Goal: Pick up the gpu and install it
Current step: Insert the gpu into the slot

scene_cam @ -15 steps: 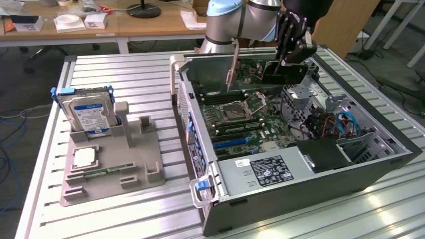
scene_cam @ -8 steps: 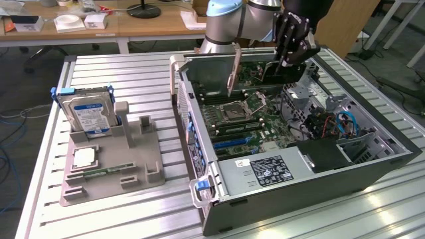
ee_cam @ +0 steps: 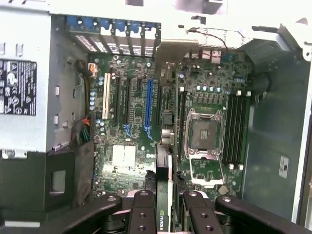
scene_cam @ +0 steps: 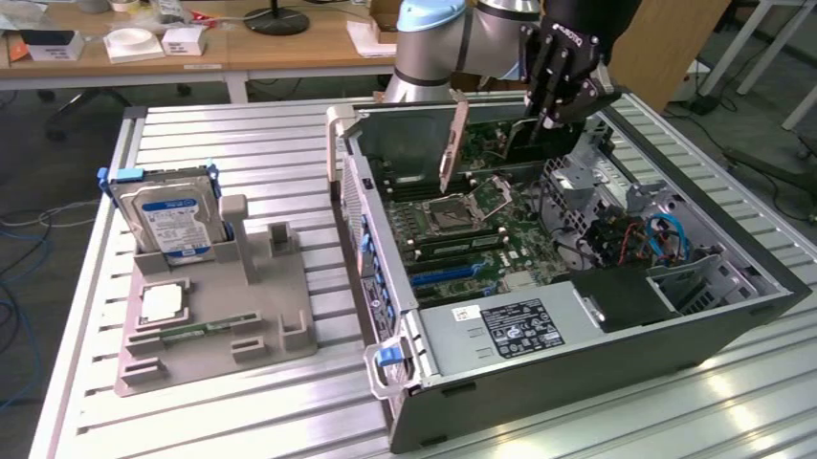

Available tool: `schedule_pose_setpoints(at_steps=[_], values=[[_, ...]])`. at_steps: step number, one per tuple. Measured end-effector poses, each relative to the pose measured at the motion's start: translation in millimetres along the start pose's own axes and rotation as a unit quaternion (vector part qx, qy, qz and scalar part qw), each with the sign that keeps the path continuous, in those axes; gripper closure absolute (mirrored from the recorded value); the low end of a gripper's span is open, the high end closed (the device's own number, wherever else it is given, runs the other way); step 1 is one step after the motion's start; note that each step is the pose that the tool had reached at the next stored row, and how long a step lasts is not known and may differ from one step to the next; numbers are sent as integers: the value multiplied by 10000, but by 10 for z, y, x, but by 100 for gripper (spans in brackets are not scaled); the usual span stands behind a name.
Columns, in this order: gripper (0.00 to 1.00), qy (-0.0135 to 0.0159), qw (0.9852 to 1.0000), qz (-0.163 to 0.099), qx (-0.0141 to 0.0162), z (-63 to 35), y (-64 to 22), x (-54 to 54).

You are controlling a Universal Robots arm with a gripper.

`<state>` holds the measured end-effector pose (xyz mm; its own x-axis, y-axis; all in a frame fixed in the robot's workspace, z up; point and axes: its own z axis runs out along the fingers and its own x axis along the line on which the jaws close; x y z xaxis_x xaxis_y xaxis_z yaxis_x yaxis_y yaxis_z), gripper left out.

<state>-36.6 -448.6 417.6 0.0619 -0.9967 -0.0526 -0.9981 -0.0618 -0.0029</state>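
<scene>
Edge-on, gpu [ee_cam: 163, 195] in claw [ee_cam: 165, 207]

Looking straight down into the open case [ee_cam: 273, 122] here. The fingers [ee_cam: 141, 214] are clamped on the gpu [ee_cam: 162, 195], which you see edge-on with a bit of NVIDIA logo showing. It hangs over the motherboard [ee_cam: 131, 122], lined up roughly between the blue slot [ee_cam: 148, 102] and the empty CPU socket [ee_cam: 204, 134]. White slot [ee_cam: 105, 96] sits further over, power supply [ee_cam: 24, 92] beyond that.
</scene>
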Motion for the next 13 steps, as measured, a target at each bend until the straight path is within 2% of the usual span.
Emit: schedule_pose_setpoints(at_steps=[6,7,13], values=[[74,0,10000,13,0,0,0,0],[74,0,9998,200,10,0,-1,0],[74,0,9998,201,10,0,0,0]])
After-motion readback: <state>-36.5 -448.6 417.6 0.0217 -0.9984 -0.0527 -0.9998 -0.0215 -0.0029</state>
